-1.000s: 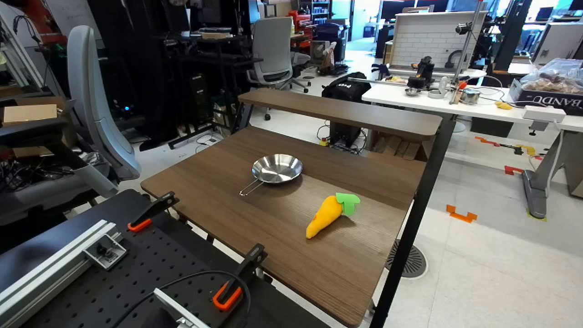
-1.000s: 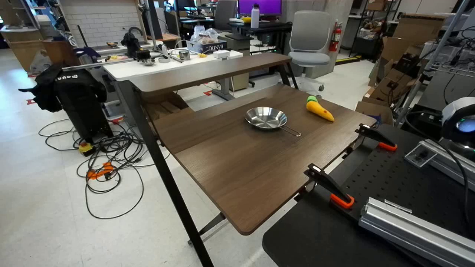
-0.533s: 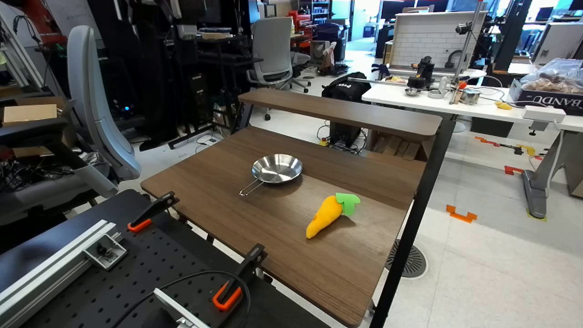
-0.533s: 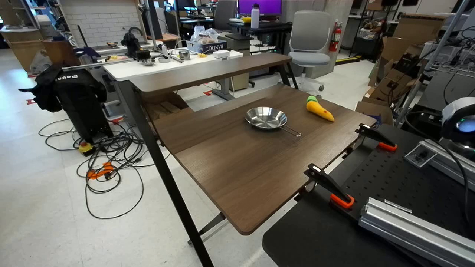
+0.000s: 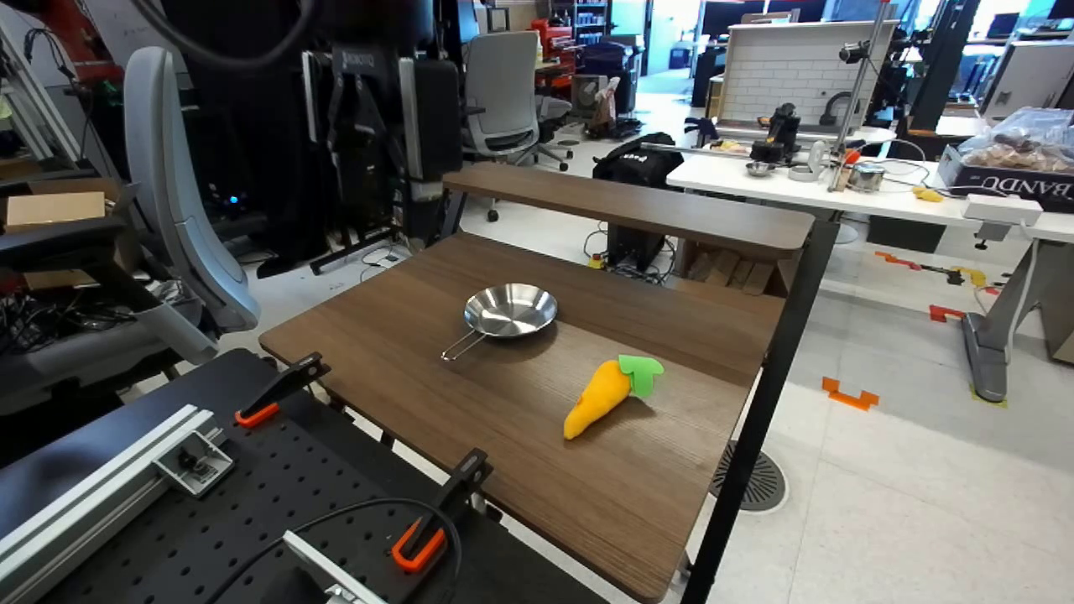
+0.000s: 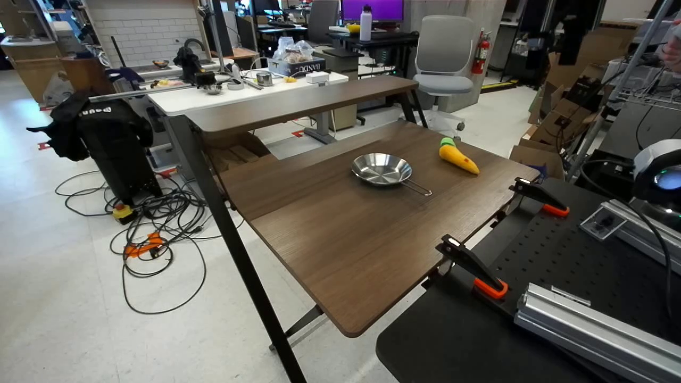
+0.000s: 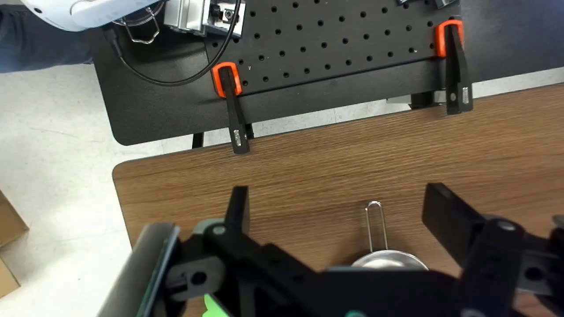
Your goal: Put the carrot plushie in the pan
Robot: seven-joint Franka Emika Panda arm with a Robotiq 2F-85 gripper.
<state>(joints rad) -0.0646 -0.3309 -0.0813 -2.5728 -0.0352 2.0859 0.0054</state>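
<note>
The carrot plushie (image 5: 600,397), orange with a green tuft, lies on its side on the brown table in both exterior views (image 6: 458,159). In the wrist view only a bit of its green tuft (image 7: 213,307) shows; the gripper hides the rest. The shiny silver pan (image 5: 512,310) sits upright on the table apart from the carrot, also in an exterior view (image 6: 381,169). Its thin wire handle and near rim (image 7: 390,259) show in the wrist view. My gripper (image 7: 337,198) is open and empty, high above the table; it shows at the top of an exterior view (image 5: 369,155).
A raised shelf (image 5: 629,201) runs along one side of the brown table (image 5: 470,411). Black-and-orange clamps (image 5: 445,512) grip the edge beside the black perforated mount plate (image 6: 574,260). A black cable (image 7: 176,82) lies over the plate. An office chair (image 5: 185,193) stands near the table.
My gripper has come down into view from the top edge in both exterior views. The carrot plushie and the pan have not moved.
</note>
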